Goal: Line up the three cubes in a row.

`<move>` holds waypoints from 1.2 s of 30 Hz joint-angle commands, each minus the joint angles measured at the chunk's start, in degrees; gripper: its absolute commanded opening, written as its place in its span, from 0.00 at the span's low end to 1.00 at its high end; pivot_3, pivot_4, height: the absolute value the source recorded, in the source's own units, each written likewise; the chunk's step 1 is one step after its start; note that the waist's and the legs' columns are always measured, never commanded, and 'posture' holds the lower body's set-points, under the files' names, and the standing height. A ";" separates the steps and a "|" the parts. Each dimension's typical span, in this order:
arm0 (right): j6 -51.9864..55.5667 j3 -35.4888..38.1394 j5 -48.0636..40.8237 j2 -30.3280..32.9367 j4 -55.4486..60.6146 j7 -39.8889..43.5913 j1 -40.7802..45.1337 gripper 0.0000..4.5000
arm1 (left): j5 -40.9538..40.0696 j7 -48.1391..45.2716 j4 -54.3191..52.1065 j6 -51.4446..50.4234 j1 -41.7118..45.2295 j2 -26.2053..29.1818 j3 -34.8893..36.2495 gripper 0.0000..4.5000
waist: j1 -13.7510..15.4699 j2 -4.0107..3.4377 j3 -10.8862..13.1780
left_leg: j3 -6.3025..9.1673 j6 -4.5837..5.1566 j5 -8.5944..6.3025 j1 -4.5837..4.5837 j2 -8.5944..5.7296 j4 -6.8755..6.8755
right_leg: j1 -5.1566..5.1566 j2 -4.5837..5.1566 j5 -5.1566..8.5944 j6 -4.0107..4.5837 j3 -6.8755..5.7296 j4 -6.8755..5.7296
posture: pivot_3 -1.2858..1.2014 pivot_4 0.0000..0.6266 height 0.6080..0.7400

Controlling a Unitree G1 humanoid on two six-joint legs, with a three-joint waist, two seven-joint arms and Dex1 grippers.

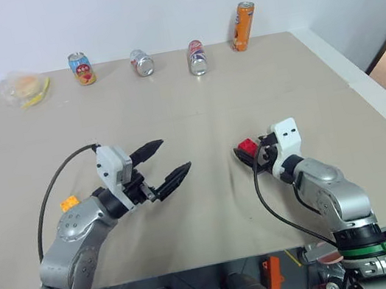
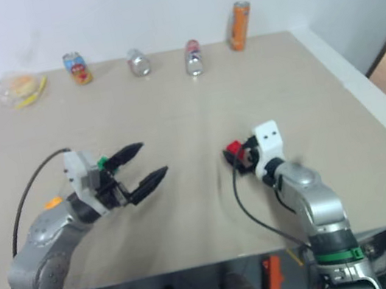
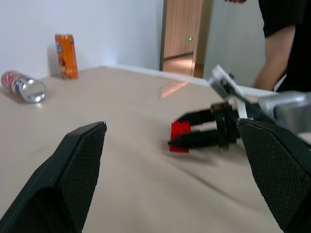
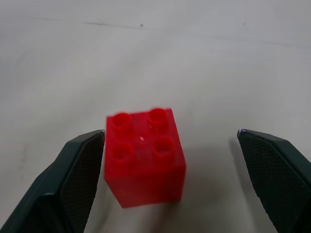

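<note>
Red cube (image 4: pixel 145 158): sitting on the bench (image 1: pixel 194 107) between the right gripper's (image 4: pixel 172 182) wide-open jaws, ungripped. Orange cube (image 1: pixel 69 203) and green cube (image 2: pixel 104 161): lying well apart from red, beside the left gripper (image 1: pixel 168 164), jaws gaping, empty. Row: not yet begun.

red cube (image 4: pixel 145 156): studs up, on table | yellow-orange cube (image 1: pixel 69 203): on table | green cube (image 2: pixel 104 161): mostly hidden

A beige table (image 1: pixel 195 114) with a pale rim carries everything; along its far edge sit a bagged snack (image 1: pixel 26 89), an upright cartoon-printed can (image 1: pixel 81 68), two silver cans on their sides (image 1: pixel 142 62) (image 1: pixel 196 58), and a tall orange can (image 1: pixel 243 26); nearer lie the red cube (image 4: pixel 145 155), studs up, an orange cube (image 1: pixel 69 204), and a green cube (image 2: pixel 104 162), mostly hidden.
</note>
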State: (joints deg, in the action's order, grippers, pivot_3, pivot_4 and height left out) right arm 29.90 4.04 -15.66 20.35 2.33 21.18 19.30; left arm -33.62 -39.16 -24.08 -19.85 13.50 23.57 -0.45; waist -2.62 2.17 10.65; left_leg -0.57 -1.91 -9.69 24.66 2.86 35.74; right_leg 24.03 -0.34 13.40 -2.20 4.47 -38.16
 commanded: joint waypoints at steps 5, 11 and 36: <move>-3.21 0.79 -0.35 -0.40 -2.86 1.71 3.15 0.58 | 0.84 -0.39 -0.18 1.21 1.54 -0.99 -0.28 1.00 | -0.09 -0.01 0.00 | -0.01 0.01 0.00 -0.01 0.03 -0.01 | 0.01 -0.05 -0.02 0.00 0.05 0.00 | 0.52 0.24 1.00; -1.38 1.66 -2.69 -0.12 -2.92 4.61 3.85 0.28 | 0.87 -0.79 0.27 1.02 1.85 -0.94 0.00 1.00 | -0.08 -0.01 0.00 | -0.02 0.01 0.00 0.00 0.05 0.00 | 0.01 -0.07 -0.03 -0.01 0.06 0.00 | 0.52 0.24 1.00; -29.57 -16.79 -2.35 12.03 -20.97 64.92 14.20 0.28 | -0.54 -16.64 -3.68 1.63 -12.08 14.30 5.00 1.00 | -0.09 -0.02 0.01 | -0.17 0.07 0.03 -0.11 0.28 0.09 | 0.01 -0.20 0.08 0.50 0.08 -0.01 | 0.52 0.24 1.00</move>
State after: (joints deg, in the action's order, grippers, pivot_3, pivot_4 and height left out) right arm 1.89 -13.32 -17.91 32.58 -17.70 84.75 31.85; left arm -33.19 -56.39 -25.05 -18.62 1.55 37.68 3.08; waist -2.71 2.16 10.66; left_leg -0.74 -1.84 -9.66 24.55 3.14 35.81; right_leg 24.05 -0.55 13.48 -1.71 4.55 -38.17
